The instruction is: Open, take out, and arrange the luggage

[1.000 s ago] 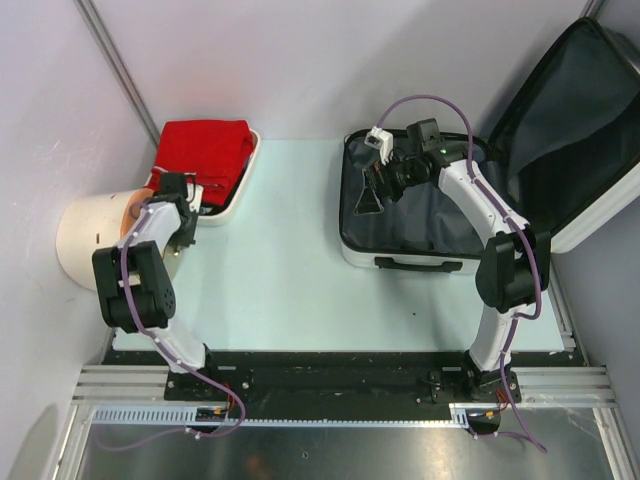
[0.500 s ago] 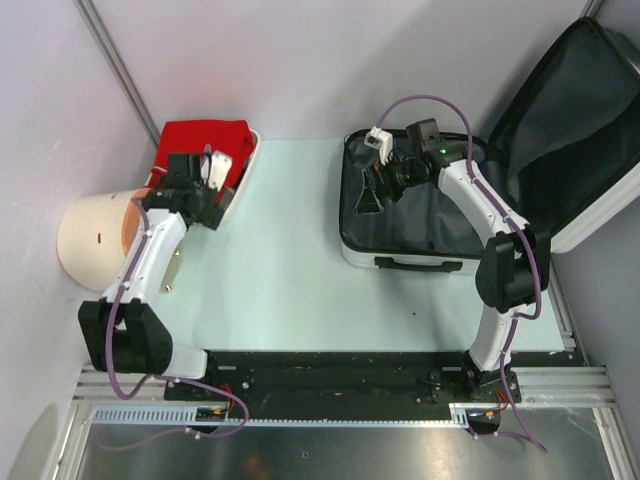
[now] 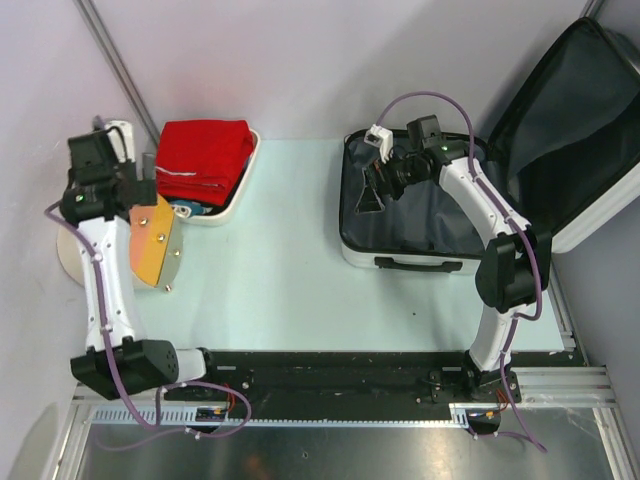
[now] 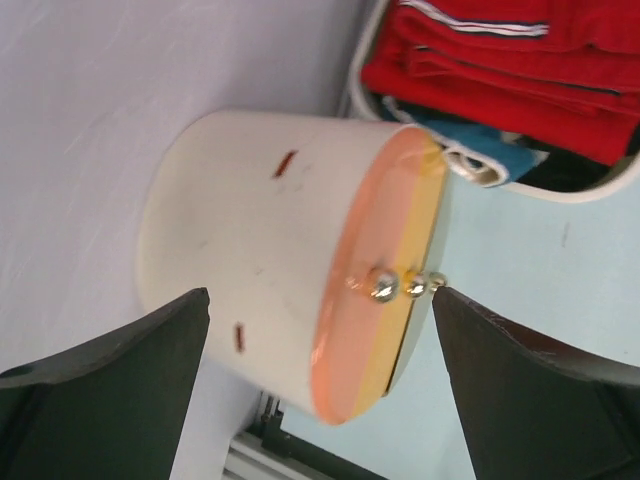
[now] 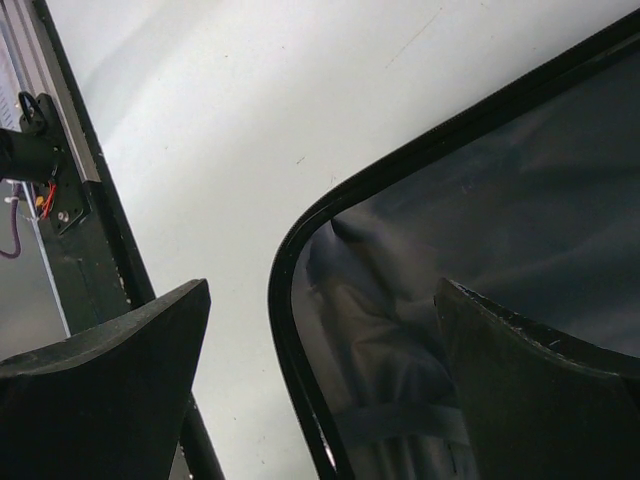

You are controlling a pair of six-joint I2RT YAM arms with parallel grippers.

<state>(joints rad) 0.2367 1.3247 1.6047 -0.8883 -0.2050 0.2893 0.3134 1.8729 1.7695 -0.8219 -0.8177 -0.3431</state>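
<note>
Jaws: left jaws and right jaws both parted wide, nothing gripped in either pair.

Top external view. Left arm stretched to the far left edge of the desk, wrist above the cream cylinder, its orange end turned toward the desk's middle. Just behind that, cream tub packed with folded red cloth. Luggage on the right half of the desk, open: base shell flat with dark lining up, lid raised and leaning away to the right. Right arm bent over the base shell, wrist above the left part of the lining. Lid and arm posture shown in this view only.

Left wrist view. Left fingers dark, in the lower corners, well apart. Beyond them, cylinder on its side; two small red marks on its cream wall, not shown from above, and metal studs on the orange end. Tub and red cloth at upper right.

Right wrist view. Right fingers equally well apart. Between them, rounded black rim of the luggage corner, lining and a strap inside it, bare desk outside.
</note>
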